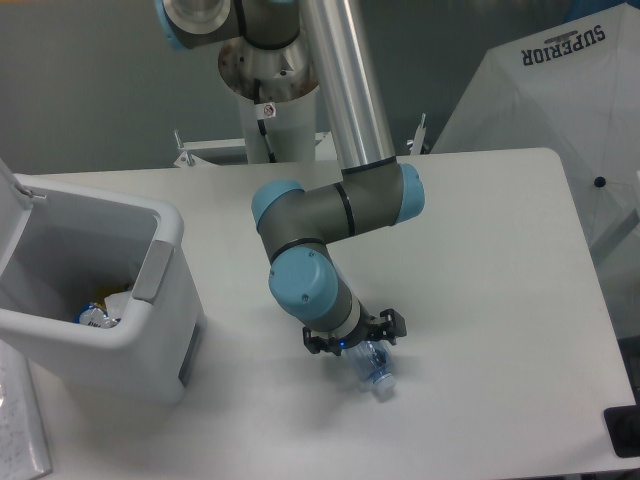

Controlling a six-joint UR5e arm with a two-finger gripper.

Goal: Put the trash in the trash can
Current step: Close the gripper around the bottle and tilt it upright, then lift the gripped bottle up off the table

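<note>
The trash is a clear, bluish, crinkled plastic bottle (372,368) with a small white cap pointing to the lower right. It lies low at the table's front middle. My gripper (356,345) is right over its upper end, fingers on either side of it, and seems shut on it. The arm hides much of the bottle's body. The trash can (150,300) is a boxy white-grey bin at the left with a grey latch panel on its right side. Its lid (12,200) stands open. The bin is a few hand widths left of the gripper.
Blue-and-yellow scraps and pale litter (100,313) lie inside the bin. A white open umbrella (560,100) stands beyond the table's right rear corner. A dark object (622,432) sits past the table's front right edge. The arm's base (270,110) stands at the back.
</note>
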